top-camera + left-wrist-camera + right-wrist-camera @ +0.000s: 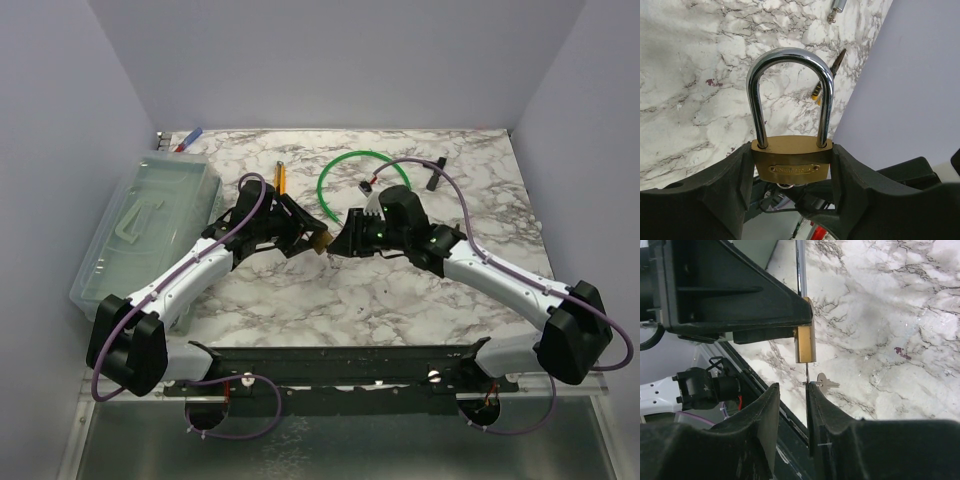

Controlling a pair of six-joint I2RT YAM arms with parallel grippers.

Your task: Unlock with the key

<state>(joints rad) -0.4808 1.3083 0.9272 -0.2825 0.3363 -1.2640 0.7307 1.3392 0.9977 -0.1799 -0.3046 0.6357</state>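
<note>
**Far left:** clear plastic bin (150, 235), lid on, at the left edge of the marble table (400, 300). Small red/blue item (189, 140) behind it, too small to ID.

**Left of centre:** L arm (190, 270) reaches fwd to mid-table. Yellow-handled pliers (282, 178) lie just beyond its wrist, apart from it.

**Centre:**
- L gripper (791, 156) has jaws abt halfway apart, clamped on the brass body of the padlock (791, 170), one finger on each narrow side.
- The chrome shackle (790, 55) sits in both holes of the body, i.e. lock closed.
- In the R wrist view the key (806, 374), thin and silvery, shows edge-on. It stands in the underside of the lock body, in line w/ it.
- A ring (810, 383) at the key's outer end carries a second key (827, 384), which sticks out sideways.
- R gripper (793, 388) faces the lock's underside, fingertips just short of the body, one on either side of the ring end.
- A narrow gap shows btw its fingers. The key lies along one finger's inner face and the other finger is clear of it. Nothing is clamped or held.

**Right of centre:** green cable loop (350, 175) lies flat on the table beyond the R gripper. A black T-shaped tool (435, 173) lies near it, further right. R arm (500, 275) runs back to its base at the near right corner.
</note>
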